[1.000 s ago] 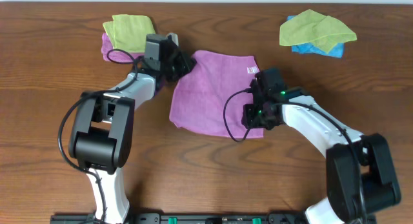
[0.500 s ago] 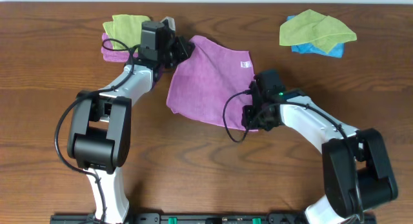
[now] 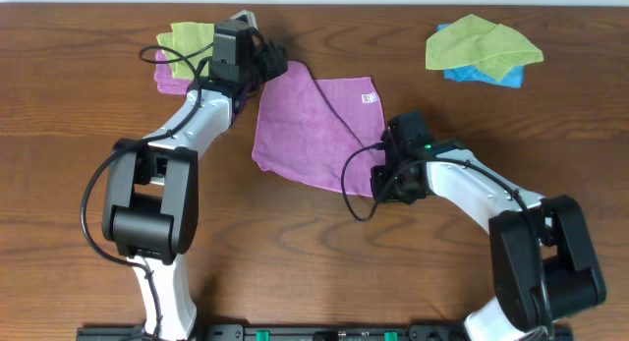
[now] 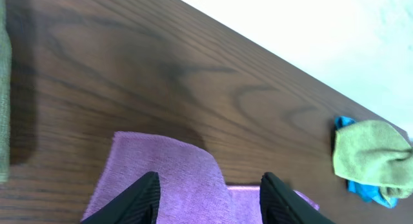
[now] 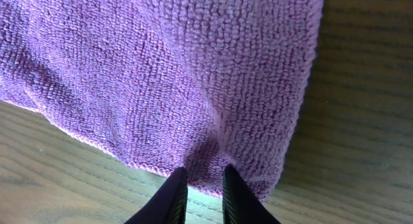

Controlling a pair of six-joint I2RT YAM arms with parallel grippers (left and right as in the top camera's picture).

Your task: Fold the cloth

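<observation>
two arms meet the cloth, which lies spread on the wooden table a little above the middle of the overhead frame, its white label near its upper right corner. the left gripper sits over the cloth's upper left corner, fingers set wide with purple fabric lying between them. the right gripper is at the lower right corner, fingers narrowed to a slim gap at the edge. at upper left a lime-green cloth lies on another purple cloth.
</observation>
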